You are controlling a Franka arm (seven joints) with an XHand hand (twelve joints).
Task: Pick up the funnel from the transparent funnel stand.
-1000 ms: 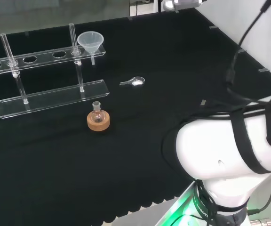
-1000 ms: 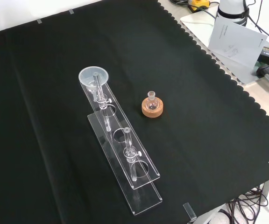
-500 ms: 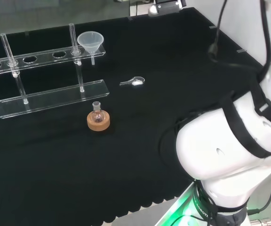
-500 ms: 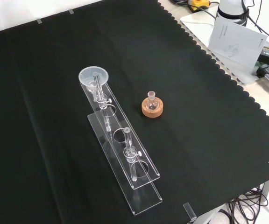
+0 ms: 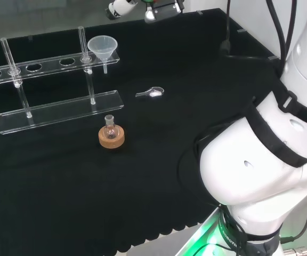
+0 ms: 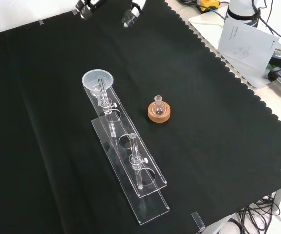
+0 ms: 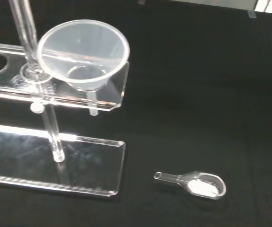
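The funnel point(image 6: 97, 80) sits in the stand's point(image 6: 130, 161) far end.

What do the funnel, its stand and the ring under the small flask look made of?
Funnel: translucent, slightly milky, probably plastic.
Stand: clear flat sheets with bright edges, likely acrylic.
Ring: matte tan and grainy, looks like cork.

A translucent, slightly milky plastic funnel point(image 7: 83, 54) sits in a transparent acrylic stand point(image 7: 55, 161) on matt black cloth point(image 6: 204, 146).
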